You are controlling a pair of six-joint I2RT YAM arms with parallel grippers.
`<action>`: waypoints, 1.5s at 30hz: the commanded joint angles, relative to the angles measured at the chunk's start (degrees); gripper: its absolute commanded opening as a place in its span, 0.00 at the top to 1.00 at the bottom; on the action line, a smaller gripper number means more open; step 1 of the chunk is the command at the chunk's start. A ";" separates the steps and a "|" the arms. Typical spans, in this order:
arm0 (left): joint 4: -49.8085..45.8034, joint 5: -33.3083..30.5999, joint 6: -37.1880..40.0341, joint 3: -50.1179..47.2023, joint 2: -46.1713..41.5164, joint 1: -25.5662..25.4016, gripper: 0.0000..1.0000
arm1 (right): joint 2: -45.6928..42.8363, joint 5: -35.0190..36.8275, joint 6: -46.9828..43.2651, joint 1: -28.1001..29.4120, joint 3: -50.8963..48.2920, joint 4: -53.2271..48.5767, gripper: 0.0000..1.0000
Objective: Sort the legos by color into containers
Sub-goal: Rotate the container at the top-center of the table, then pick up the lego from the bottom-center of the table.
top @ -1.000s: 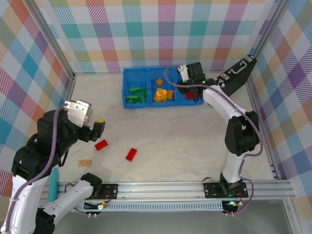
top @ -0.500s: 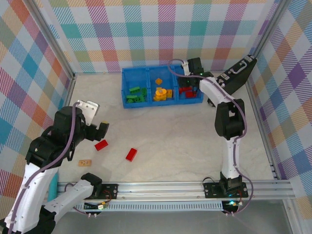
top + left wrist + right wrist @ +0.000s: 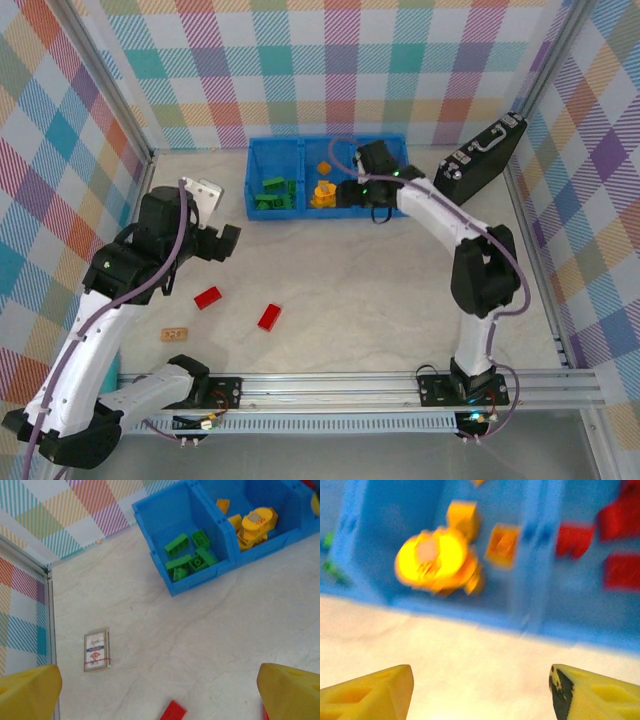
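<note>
Most legos [image 3: 275,193] are sorted in the tray [image 3: 262,152], upper centre; two red legos [image 3: 208,297] are left out. Left tool [image 3: 160,690] and right tool [image 3: 480,690] are held open, empty.

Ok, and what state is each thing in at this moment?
left gripper: open, empty, above the table
right gripper: open, empty, by the blue tray
green legos: in the left compartment
orange-yellow legos: in the middle compartment
sorted red legos: in the right compartment
loose red legos: two, on the table, unsorted
tan tile: flat on the table
black case: shut
</note>
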 commanded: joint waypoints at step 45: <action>11.18 -4.43 -0.32 -12.99 -35.03 -9.08 0.00 | 18.63 0.86 51.12 36.47 3.44 -12.39 0.74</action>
